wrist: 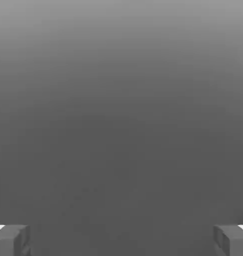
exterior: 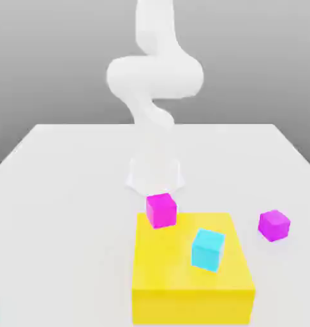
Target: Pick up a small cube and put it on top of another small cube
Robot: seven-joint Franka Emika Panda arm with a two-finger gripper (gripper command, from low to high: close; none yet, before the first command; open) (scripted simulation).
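The arm [exterior: 154, 83] is plain white all over, built of thick, rounded, tube-like segments with smooth bulging joints and soft shading where one link curves into the next. Its base [exterior: 155, 171] widens into a short white flared collar. No cables, screws or markings can be made out on it. In the hand view, the pincer [wrist: 121, 240] has two blocky, square-edged grey fingers [wrist: 11, 241], each with a small white patch at its outer upper corner.

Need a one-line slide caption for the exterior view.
Panda arm behind a yellow block carrying a hot-pink cube and sky-blue cube; violet-magenta cube on the table.
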